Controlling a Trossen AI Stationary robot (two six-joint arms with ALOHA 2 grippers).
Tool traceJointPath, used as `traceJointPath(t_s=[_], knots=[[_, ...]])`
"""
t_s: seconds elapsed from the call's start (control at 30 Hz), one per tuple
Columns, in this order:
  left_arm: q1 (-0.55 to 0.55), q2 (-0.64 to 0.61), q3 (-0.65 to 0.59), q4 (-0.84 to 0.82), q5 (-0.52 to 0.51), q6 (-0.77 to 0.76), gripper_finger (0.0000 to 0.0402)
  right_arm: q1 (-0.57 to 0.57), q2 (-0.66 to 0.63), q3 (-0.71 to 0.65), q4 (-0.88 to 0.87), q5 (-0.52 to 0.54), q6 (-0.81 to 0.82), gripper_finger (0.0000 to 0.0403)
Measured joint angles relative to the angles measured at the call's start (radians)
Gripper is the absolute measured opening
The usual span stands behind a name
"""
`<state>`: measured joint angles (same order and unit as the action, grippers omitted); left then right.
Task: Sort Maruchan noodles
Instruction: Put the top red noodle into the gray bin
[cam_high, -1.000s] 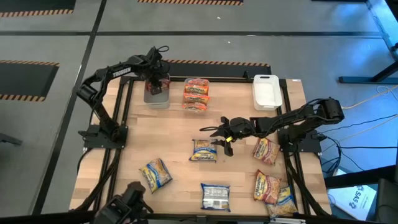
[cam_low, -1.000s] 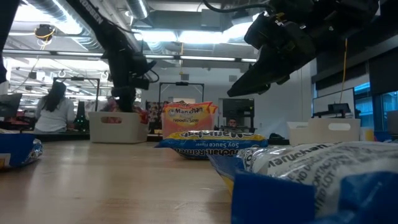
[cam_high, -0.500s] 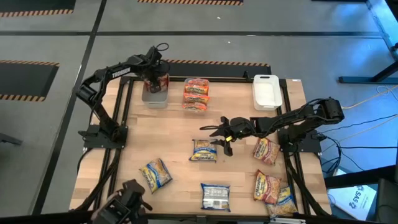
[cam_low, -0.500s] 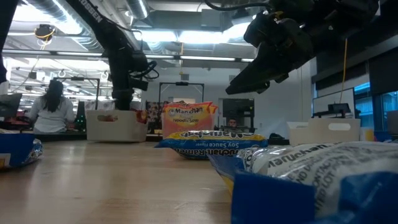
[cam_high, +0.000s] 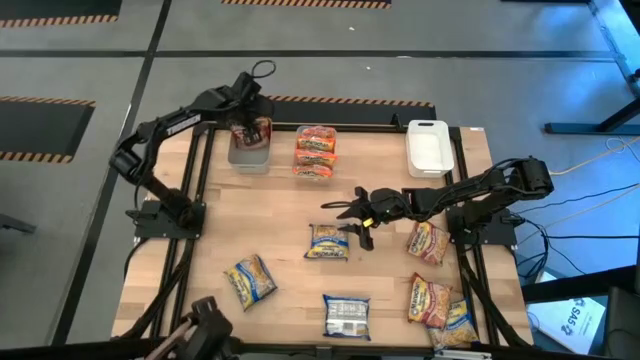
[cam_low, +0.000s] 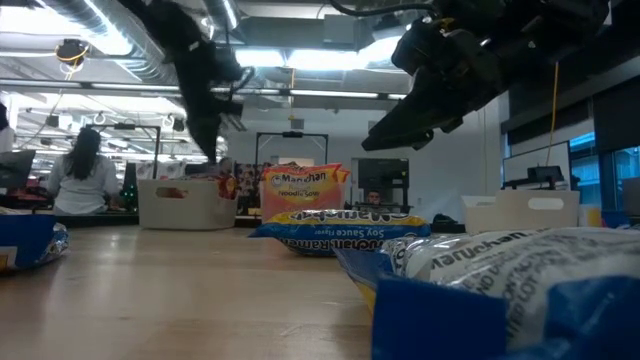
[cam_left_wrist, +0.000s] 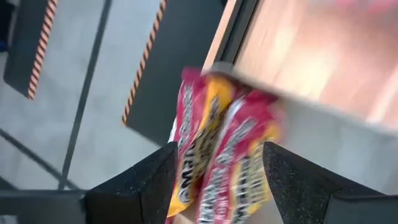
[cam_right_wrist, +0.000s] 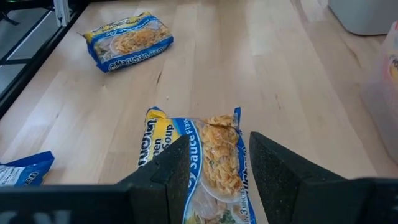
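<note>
My left gripper (cam_high: 250, 124) is open above the clear bin (cam_high: 250, 156) at the table's far left. In the left wrist view its fingers (cam_left_wrist: 144, 180) stand on either side of two dark red-and-yellow Maruchan packets (cam_left_wrist: 224, 149) that stand on end in that bin. My right gripper (cam_high: 350, 222) is open and hangs high above the table's middle (cam_low: 385, 135). It is over the right end of a blue-yellow packet (cam_high: 327, 242) that lies flat, seen between its fingers (cam_right_wrist: 205, 155).
A second clear bin (cam_high: 315, 152) holds pink-orange packets; a white bin (cam_high: 427, 147) stands at the far right. Loose packets lie flat: blue-yellow (cam_high: 250, 280), blue-white (cam_high: 347, 315), and several red-yellow ones at the near right (cam_high: 430, 298). A person (cam_low: 85, 175) sits beyond the table.
My left gripper has risen out of the clear bin and tilted a little; the red-and-yellow packets stay in the bin.
</note>
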<state>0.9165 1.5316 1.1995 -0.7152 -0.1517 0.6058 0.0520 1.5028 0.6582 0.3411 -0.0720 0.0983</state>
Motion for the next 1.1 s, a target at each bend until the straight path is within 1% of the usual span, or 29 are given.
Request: traceJointPath(t_s=[0.13, 0.2, 0.23, 0.3, 0.4, 0.5, 0.57, 0.63, 0.7, 0.8, 0.87, 1.0, 1.1], knots=[[-0.06, -0.072, 0.008, -0.007, 0.012, -0.119, 0.0229, 0.0, 0.0, 0.0, 0.0, 0.001, 0.001, 0.0151], [-0.096, -0.104, 0.008, 0.002, 0.039, -0.185, 0.0229, 0.0, 0.0, 0.0, 0.0, 0.001, 0.001, 0.0151], [-0.116, -0.119, 0.008, 0.005, 0.069, -0.22, 0.0229, 0.0, 0.0, 0.003, -0.001, 0.001, 0.001, 0.0151], [-0.16, -0.147, 0.008, -0.001, 0.168, -0.285, 0.0229, 0.001, -0.003, 0.016, -0.011, -0.013, 0.011, 0.0151], [-0.244, -0.176, 0.008, 0.004, 0.362, -0.383, 0.0229, 0.013, -0.015, 0.044, -0.062, -0.059, 0.026, 0.0151], [-0.35, -0.179, 0.008, 0.02, 0.535, -0.447, 0.0229, 0.034, -0.038, 0.059, -0.155, -0.063, 0.025, 0.0151], [-0.435, -0.179, -0.004, 0.049, 0.623, -0.475, 0.0229, 0.051, -0.054, 0.064, -0.204, -0.053, 0.027, 0.0151], [-0.526, -0.179, -0.029, 0.112, 0.675, -0.513, 0.0229, 0.072, -0.073, 0.064, -0.237, -0.053, 0.038, 0.0151], [-0.621, -0.178, -0.056, 0.178, 0.686, -0.572, 0.0229, 0.095, -0.099, 0.064, -0.291, -0.052, 0.063, 0.0151], [-0.747, -0.178, -0.096, 0.269, 0.66, -0.638, 0.0229, 0.134, -0.148, 0.064, -0.366, -0.053, 0.114, 0.0151], [-0.826, -0.178, -0.119, 0.32, 0.6, -0.691, 0.0229, 0.157, -0.188, 0.064, -0.442, -0.052, 0.146, 0.0151], [-0.963, -0.178, -0.2, 0.438, 0.434, -0.783, 0.0229, 0.186, -0.277, 0.064, -0.601, -0.039, 0.226, 0.0151], [-1.045, -0.178, -0.281, 0.546, 0.339, -0.842, 0.0229, 0.193, -0.354, 0.063, -0.765, 0.007, 0.304, 0.0151]])
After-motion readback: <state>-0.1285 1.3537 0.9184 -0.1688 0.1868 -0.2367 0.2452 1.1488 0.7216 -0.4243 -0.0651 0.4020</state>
